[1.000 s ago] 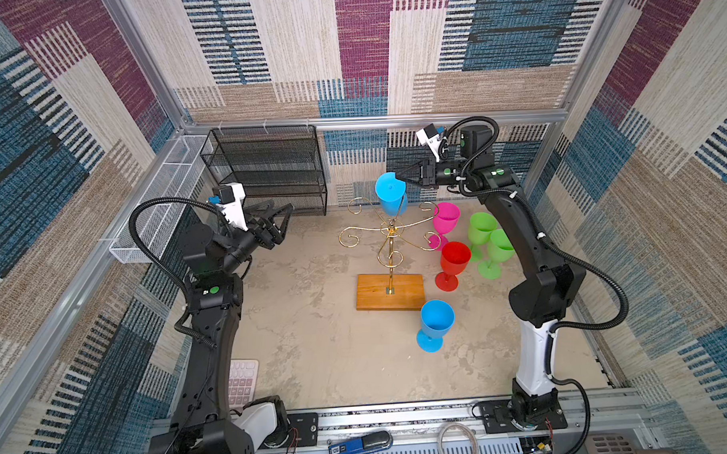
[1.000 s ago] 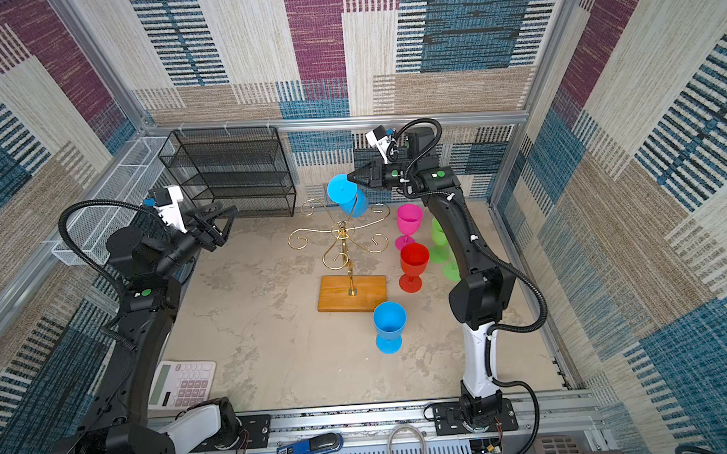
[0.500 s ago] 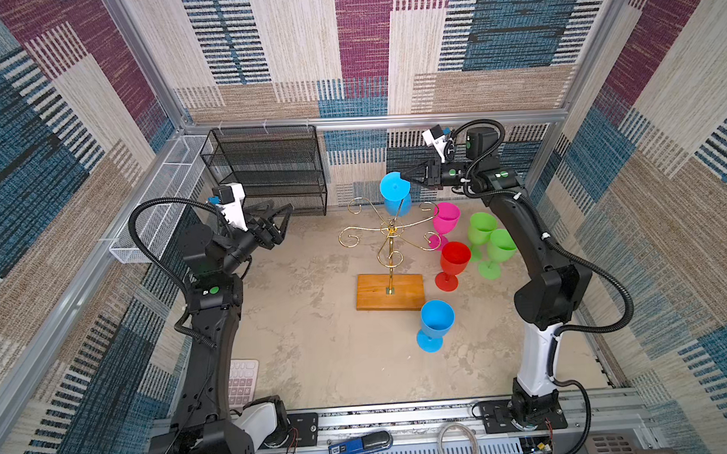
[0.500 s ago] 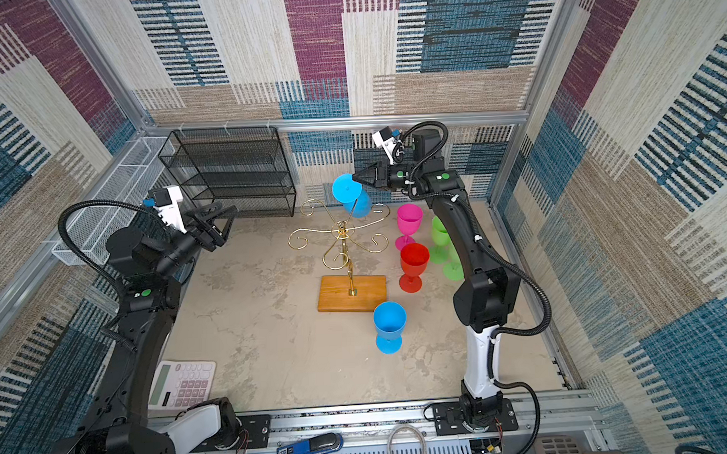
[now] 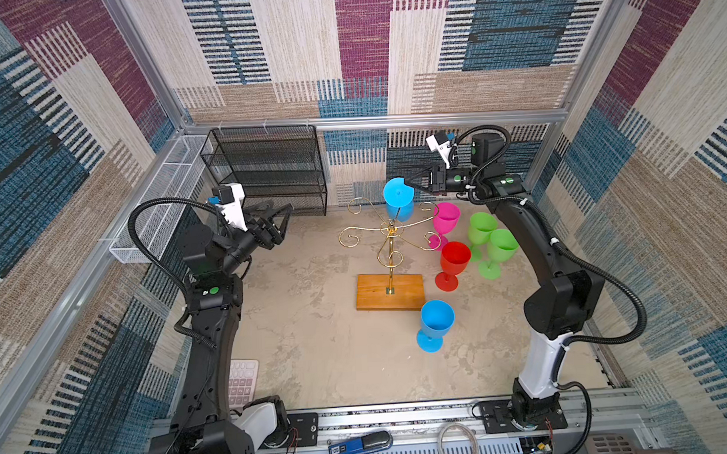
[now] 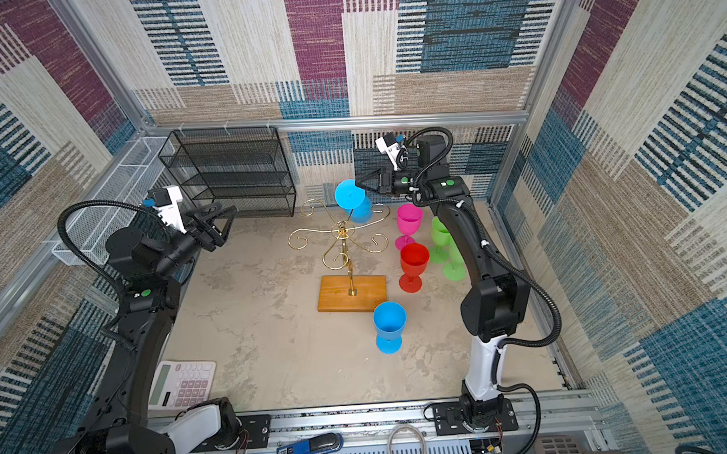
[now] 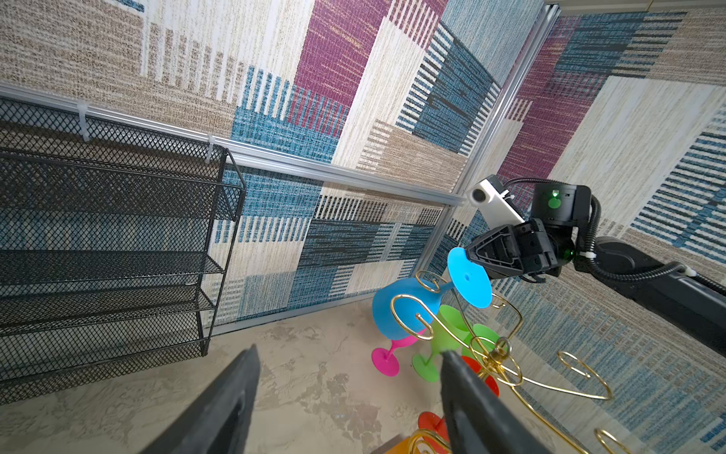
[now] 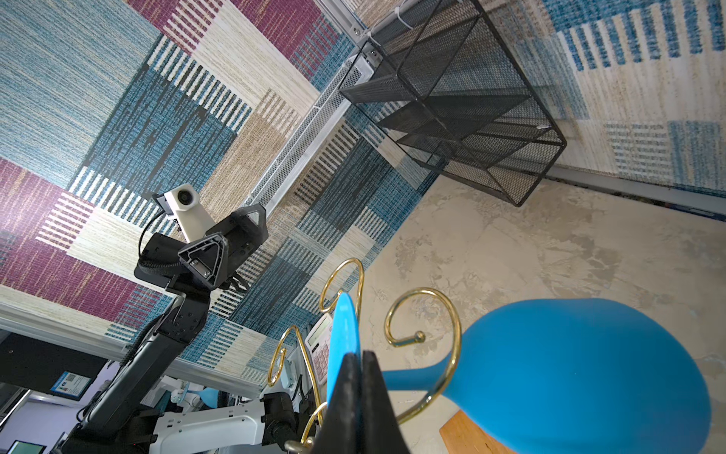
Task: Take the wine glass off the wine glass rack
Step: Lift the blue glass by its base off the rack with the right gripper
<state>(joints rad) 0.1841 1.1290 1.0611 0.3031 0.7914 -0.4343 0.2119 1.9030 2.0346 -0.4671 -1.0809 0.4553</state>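
Grip: your right tool (image 8: 359,359) pinches the glass (image 8: 589,373) by its foot rim, since the stem sits threaded through a rack (image 5: 372,294) curl, bowl down; it should slide outward. Your left tool (image 5: 281,206) hovers spread, well apart.

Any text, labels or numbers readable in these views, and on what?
Nothing reads clearly.
Calculator keys: too small to read.
Label on the blue tool at the front rail: blurred, unreadable.
Blue poster in the right wrist view: print and code square too small to read.
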